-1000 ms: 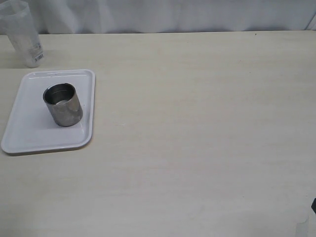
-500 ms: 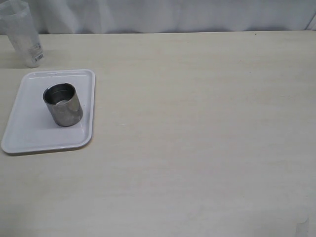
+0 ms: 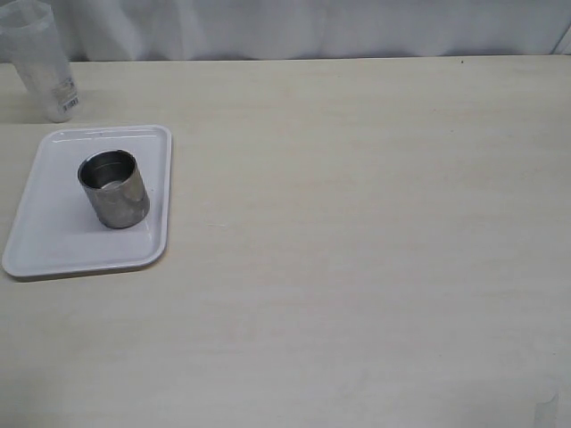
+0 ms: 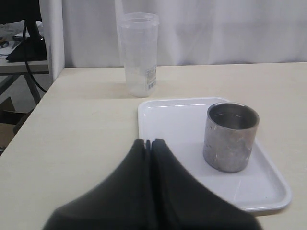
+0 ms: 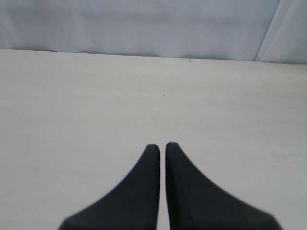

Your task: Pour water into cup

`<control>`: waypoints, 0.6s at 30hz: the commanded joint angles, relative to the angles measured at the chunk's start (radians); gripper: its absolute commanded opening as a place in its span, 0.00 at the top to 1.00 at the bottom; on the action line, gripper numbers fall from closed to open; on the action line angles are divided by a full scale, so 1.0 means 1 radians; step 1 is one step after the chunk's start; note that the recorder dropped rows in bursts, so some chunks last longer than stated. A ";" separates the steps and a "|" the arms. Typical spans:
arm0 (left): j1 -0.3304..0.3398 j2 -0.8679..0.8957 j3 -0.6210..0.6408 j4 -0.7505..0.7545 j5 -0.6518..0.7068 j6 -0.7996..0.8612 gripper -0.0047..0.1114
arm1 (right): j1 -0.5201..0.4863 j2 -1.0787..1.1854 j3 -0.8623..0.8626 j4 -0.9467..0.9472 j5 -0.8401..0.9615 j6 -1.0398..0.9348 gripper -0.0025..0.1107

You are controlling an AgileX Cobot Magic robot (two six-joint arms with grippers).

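The steel cup stands upright on a white tray at the table's left. It also shows in the left wrist view, on the tray. A clear plastic beaker with a barcode label stands behind the tray, off it. I cannot make out water in it. My left gripper is shut and empty, just short of the tray's near corner. My right gripper is shut and empty over bare table, with a thin slit between the fingers. Neither gripper shows in the exterior view.
The pale wooden table runs to a white curtain at the back. In the left wrist view the table's side edge shows, with a desk and cables beyond it.
A small dark part at the exterior view's lower right edge has left the view. The cup, tray and beaker have not moved.
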 commanded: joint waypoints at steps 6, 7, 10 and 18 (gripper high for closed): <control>-0.007 -0.004 0.003 0.001 -0.005 -0.002 0.96 | -0.006 -0.006 0.004 0.008 -0.009 0.005 0.94; -0.007 -0.004 0.003 0.001 -0.005 -0.002 0.96 | -0.006 -0.006 0.004 0.008 -0.007 0.005 0.94; -0.007 -0.004 0.003 0.001 -0.005 -0.002 0.96 | -0.006 -0.006 0.004 0.008 -0.004 0.005 0.94; -0.007 -0.004 0.003 0.001 -0.005 -0.002 0.96 | -0.006 -0.006 0.004 0.013 -0.004 0.050 0.94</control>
